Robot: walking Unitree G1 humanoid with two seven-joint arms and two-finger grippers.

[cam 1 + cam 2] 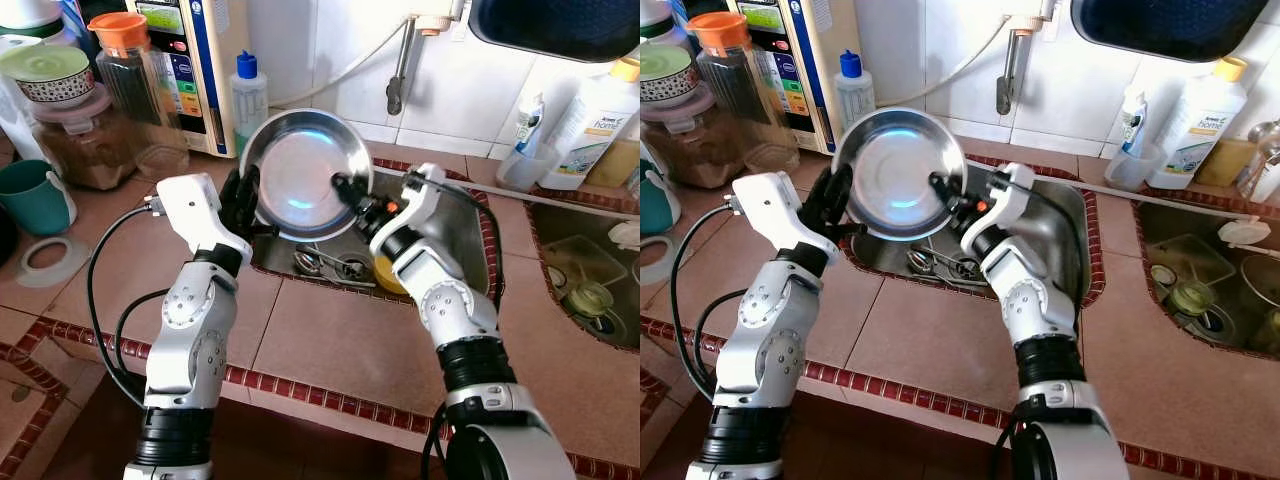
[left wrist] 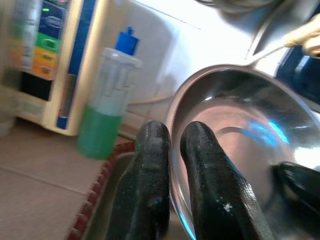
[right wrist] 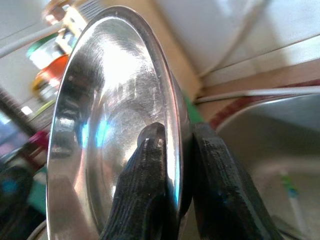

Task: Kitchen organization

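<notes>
Above the steel sink (image 1: 470, 240), the round shiny metal bowl (image 1: 298, 172), probably light, stiff and slippery, is pinched at opposite rims by the left pincer (image 1: 243, 200) and right pincer (image 1: 347, 190).

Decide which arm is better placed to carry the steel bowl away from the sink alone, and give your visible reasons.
Probably the right. The right gripper has one finger inside and one outside the steel bowl, pinching its rim. The left gripper also straddles the rim, but its grip looks less certain.
</notes>
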